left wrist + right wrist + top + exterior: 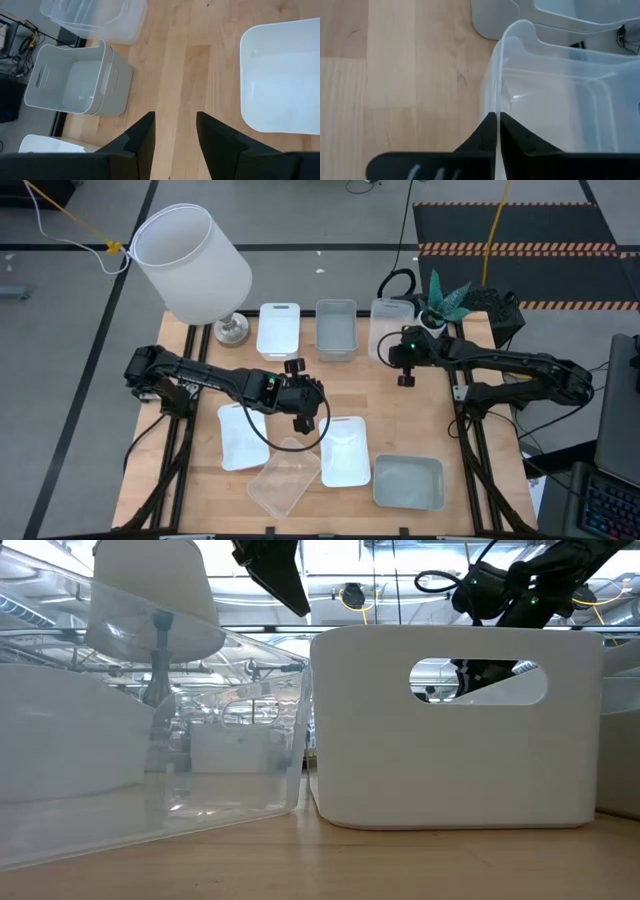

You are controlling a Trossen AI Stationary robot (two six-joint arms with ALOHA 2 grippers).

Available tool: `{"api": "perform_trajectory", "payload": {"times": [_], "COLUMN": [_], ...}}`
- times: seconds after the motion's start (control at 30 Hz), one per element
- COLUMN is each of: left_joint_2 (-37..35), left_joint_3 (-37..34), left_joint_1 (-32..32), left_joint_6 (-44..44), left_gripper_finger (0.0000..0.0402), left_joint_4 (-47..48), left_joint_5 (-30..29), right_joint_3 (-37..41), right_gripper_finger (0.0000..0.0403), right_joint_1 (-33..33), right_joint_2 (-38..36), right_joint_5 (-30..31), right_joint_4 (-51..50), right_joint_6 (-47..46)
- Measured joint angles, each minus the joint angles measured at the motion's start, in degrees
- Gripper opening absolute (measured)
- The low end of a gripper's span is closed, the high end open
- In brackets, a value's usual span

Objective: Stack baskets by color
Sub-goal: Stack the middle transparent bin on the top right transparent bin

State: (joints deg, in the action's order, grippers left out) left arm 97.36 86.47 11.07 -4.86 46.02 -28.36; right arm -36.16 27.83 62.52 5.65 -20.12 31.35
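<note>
A grey floor (pixel 300 220) is spreading around the wooden table (pixel 410 430), crossed by dark seams. Far right, a black mat (pixel 520 225) with orange-striped edging is lying flat. A white cable (pixel 45 230) is trailing far left. Ceiling lights (pixel 400 590) are glowing overhead.

In the low view a white basket (pixel 455 730) hid most of the table behind it. The left wrist view cut off another white basket (pixel 282 80) at the edge. The right gripper (pixel 498 127) covered part of the clear basket's (pixel 560 95) wall.
</note>
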Motion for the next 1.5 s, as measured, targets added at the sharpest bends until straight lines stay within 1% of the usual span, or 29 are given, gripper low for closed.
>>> {"api": "perform_trajectory", "payload": {"times": [0.27,0.43,0.53,0.73,1.17,1.3,1.4,1.5], "left_joint_2": [0.0,0.0,0.0,0.0,0.0,0.0,0.0,0.0], "left_joint_3": [0.0,0.0,0.0,0.0,0.0,0.0,0.0,0.0], "left_joint_1": [0.0,0.0,0.0,0.0,0.0,0.0,0.0,0.0], "left_joint_6": [0.3,0.2,0.3,1.0,1.2,1.2,1.2,1.2], "left_gripper_finger": [0.0145,0.0145,0.0145,0.0145,0.0145,0.0145,0.0145,0.0145], "left_joint_4": [0.0,0.0,0.0,0.0,0.0,0.0,0.0,0.0], "left_joint_5": [0.0,0.0,0.0,0.0,0.0,0.0,0.0,0.0], "right_joint_3": [0.0,0.0,0.0,0.1,0.1,0.1,0.1,0.1], "right_gripper_finger": [0.0003,0.0014,0.0018,0.0017,0.0021,0.0046,0.0076,0.011], "right_joint_1": [0.0,0.0,0.0,0.0,0.0,0.0,-0.1,-0.1], "right_joint_2": [0.0,-0.1,-0.1,-0.1,-0.1,-0.1,-0.1,-0.1], "right_joint_5": [0.4,3.6,3.5,3.6,3.6,3.7,6.2,6.6], "right_joint_4": [-1.2,-1.5,-1.8,-1.8,0.2,1.2,1.8,2.3], "right_joint_6": [1.1,3.6,6.7,8.0,6.9,6.9,6.1,5.6]}}
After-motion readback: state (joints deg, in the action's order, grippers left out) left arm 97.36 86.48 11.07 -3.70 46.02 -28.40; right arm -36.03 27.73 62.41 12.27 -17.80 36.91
